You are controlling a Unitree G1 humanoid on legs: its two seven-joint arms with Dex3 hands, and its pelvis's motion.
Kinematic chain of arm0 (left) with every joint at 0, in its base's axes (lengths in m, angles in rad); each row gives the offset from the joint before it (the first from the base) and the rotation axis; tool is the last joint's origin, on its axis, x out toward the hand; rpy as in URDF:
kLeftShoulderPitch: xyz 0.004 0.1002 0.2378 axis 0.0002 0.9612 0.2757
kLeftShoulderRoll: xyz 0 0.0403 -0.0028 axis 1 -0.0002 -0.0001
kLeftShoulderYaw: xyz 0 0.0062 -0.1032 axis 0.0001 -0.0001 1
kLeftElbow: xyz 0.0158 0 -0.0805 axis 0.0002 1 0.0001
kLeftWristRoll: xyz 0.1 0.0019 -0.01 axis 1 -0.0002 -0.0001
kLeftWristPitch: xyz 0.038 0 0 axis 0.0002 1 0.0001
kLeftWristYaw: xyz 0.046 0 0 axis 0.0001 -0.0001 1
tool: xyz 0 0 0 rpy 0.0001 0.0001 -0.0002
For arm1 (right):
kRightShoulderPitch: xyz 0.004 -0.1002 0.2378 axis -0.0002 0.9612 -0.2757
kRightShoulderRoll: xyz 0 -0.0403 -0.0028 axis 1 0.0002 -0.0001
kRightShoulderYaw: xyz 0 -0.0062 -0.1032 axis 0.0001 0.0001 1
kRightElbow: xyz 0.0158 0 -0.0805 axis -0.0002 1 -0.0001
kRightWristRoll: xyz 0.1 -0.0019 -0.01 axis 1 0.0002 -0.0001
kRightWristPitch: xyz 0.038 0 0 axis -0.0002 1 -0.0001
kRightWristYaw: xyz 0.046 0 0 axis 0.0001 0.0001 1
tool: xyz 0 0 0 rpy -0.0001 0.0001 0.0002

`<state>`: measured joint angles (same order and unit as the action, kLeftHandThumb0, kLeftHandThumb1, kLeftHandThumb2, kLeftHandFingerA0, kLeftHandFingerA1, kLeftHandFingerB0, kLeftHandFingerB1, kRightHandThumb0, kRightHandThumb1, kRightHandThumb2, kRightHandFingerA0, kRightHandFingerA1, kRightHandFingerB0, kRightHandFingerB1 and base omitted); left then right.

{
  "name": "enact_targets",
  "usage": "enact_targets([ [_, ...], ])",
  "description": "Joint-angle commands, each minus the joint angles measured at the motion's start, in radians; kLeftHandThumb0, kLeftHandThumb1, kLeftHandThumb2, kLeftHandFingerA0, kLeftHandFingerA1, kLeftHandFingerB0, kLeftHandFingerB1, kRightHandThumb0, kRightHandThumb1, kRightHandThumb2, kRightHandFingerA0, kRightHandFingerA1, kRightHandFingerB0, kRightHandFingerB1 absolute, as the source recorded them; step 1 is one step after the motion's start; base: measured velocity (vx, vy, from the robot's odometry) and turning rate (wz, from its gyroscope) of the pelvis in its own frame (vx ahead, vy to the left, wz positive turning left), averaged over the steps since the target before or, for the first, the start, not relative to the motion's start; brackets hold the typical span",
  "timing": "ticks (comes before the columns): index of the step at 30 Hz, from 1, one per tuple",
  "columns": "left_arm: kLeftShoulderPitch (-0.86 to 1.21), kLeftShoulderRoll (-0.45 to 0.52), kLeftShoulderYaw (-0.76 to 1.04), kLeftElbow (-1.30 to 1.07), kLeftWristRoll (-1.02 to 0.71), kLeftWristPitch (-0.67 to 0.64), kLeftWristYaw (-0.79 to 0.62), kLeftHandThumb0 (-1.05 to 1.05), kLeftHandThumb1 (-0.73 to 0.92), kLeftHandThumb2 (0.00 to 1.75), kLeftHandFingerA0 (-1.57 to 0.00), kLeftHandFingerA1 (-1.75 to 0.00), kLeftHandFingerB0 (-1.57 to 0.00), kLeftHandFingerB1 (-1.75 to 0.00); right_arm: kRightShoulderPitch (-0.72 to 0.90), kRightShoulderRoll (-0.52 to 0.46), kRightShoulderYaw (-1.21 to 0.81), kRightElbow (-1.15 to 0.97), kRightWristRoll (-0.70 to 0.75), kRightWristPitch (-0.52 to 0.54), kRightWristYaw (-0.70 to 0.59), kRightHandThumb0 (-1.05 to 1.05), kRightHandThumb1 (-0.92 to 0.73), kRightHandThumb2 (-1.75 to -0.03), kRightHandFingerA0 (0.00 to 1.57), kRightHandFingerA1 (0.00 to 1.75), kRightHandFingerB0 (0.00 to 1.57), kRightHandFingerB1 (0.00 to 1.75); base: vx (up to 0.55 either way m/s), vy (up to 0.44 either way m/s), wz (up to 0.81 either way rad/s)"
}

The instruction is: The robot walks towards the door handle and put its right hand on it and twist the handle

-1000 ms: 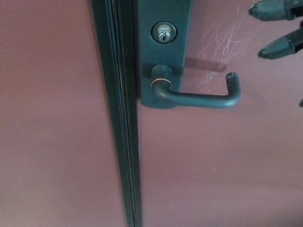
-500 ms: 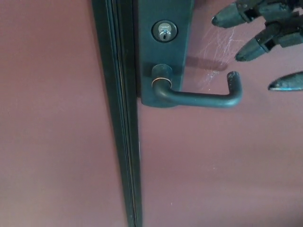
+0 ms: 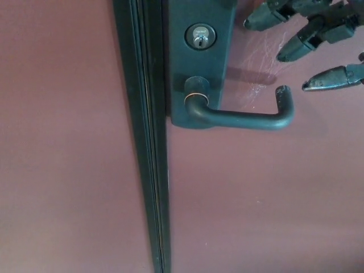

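Hovering open — right hand [image 3: 310, 40] above door handle [image 3: 244, 118], apart.

A building doorway: maroon door [image 3: 256, 193], dark lever handle [image 3: 244, 118], keyed lock [image 3: 199, 37]

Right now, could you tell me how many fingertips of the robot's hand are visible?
3, all at upper right above the door handle: one at the top, one below it, one lowest, near the right edge. The rest of the right hand is cropped.

Door surface [image 3: 256, 199]: reddish-brown, matte, with pale scratch marks [image 3: 264, 51] at upper right. Adjoining panel [image 3: 57, 142]: same colour. Dark vertical frame strip [image 3: 145, 170] between them. Lighting soft, even.
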<state>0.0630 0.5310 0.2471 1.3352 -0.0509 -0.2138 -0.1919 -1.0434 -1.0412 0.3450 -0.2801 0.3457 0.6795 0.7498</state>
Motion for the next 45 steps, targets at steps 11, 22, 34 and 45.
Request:
enact_targets([
  [11, -0.012, 0.007, -0.004, -0.004, 0.015, 0.007, -0.018, -0.14, 0.38, 0.68, -0.69, -0.86, -0.54, -0.69, -0.068, 0.114, 0.080, 0.070, -0.219, 0.027, 0.079, -0.61, -0.52, -0.56, 0.38, 0.38, 0.41, 0.35, 0.00, 0.000, 0.00],
  [22, -0.024, 0.009, 0.004, 0.002, 0.013, 0.010, -0.013, -0.14, 0.38, 0.68, -0.70, -0.88, -0.55, -0.70, -0.112, 0.187, 0.126, 0.097, -0.301, 0.053, 0.114, -0.59, -0.41, -0.81, 0.23, 0.45, 0.43, 0.52, 0.00, 0.000, 0.00],
  [34, -0.105, 0.042, -0.007, -0.008, 0.018, 0.028, -0.026, -0.15, 0.38, 0.67, -0.69, -0.85, -0.57, -0.70, -0.111, 0.225, 0.075, 0.107, -0.328, 0.046, 0.135, -0.63, -0.44, -0.80, 0.27, 0.46, 0.43, 0.50, 0.00, 0.000, 0.00],
  [45, -0.101, 0.033, -0.006, -0.007, 0.021, 0.020, -0.028, -0.15, 0.38, 0.67, -0.69, -0.86, -0.57, -0.70, -0.102, 0.245, 0.076, 0.120, -0.368, 0.034, 0.156, -0.61, -0.43, -0.80, 0.34, 0.49, 0.36, 0.47, 0.00, 0.000, 0.00],
])
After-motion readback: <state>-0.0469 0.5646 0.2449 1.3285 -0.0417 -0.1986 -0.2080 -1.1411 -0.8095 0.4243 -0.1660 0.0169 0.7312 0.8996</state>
